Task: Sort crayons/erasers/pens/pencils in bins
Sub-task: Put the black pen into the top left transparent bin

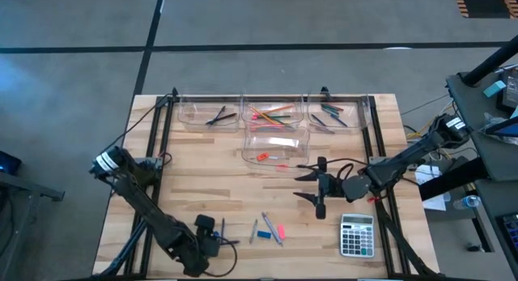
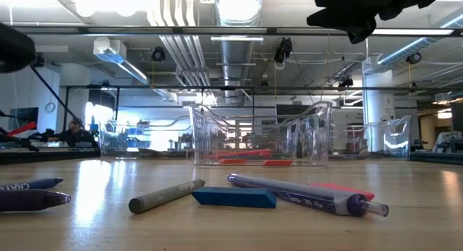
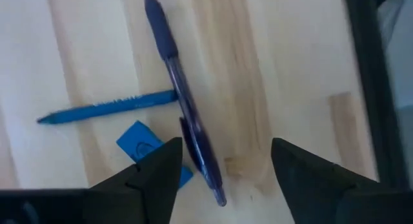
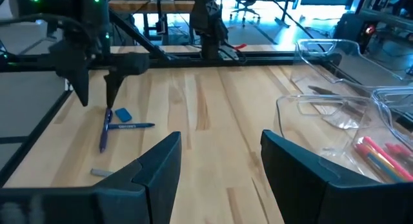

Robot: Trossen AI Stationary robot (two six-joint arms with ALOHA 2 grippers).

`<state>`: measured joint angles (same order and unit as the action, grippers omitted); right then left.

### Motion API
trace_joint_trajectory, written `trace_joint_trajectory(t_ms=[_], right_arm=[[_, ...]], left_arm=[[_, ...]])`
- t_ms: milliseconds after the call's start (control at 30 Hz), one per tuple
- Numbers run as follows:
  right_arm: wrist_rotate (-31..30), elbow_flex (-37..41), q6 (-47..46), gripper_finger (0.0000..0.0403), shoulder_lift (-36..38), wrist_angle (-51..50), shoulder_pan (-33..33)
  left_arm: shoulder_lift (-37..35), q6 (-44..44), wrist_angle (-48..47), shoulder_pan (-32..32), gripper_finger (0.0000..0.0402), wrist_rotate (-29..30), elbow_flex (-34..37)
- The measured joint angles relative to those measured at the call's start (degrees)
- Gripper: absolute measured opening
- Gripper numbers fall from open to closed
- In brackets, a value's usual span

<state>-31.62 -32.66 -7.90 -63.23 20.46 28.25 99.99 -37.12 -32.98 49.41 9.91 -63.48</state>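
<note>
Bins (image 1: 276,145): three in a row along upper edge of table (image 1: 186,176), fourth just below the middle one, all clear plastic, sticks already inside the upper three. Loose items lower centre of the high view: blue pen (image 3: 182,111) crossing over blue crayon (image 3: 106,110), blue eraser (image 3: 143,145) just beside them; further sticks, a second blue eraser (image 2: 234,197) and a pink eraser (image 1: 281,231) slightly right. Left gripper (image 1: 212,235) low at lower left, directly over blue pen, fingers spread wide, nothing held. Right gripper (image 1: 318,188) right of centre, raised, fingers wide apart, empty. Calculator (image 1: 357,235) at lower right. Bare wood between bins and loose pile; dark rails along both side edges.
</note>
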Motion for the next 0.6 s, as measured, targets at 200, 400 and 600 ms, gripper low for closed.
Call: trace_joint_trajectory(t_ms=[200,400,600], right_arm=[[-0.01,-0.4,-0.01,0.0201,-0.61,0.06,0.0],[0.01,-0.4,0.01,0.0201,-0.32,-0.05,0.0],[0.03,-0.4,-0.46,0.0201,-0.32,-0.04,0.0]], left_arm=[[2.41,0.52,-0.35,-0.44,0.0173,-2.23,0.26],[3.04,0.52,-0.07,-0.87,0.0137,-2.39,0.4],[3.78,0.52,1.06,-1.46,0.0132,-2.42,0.61]])
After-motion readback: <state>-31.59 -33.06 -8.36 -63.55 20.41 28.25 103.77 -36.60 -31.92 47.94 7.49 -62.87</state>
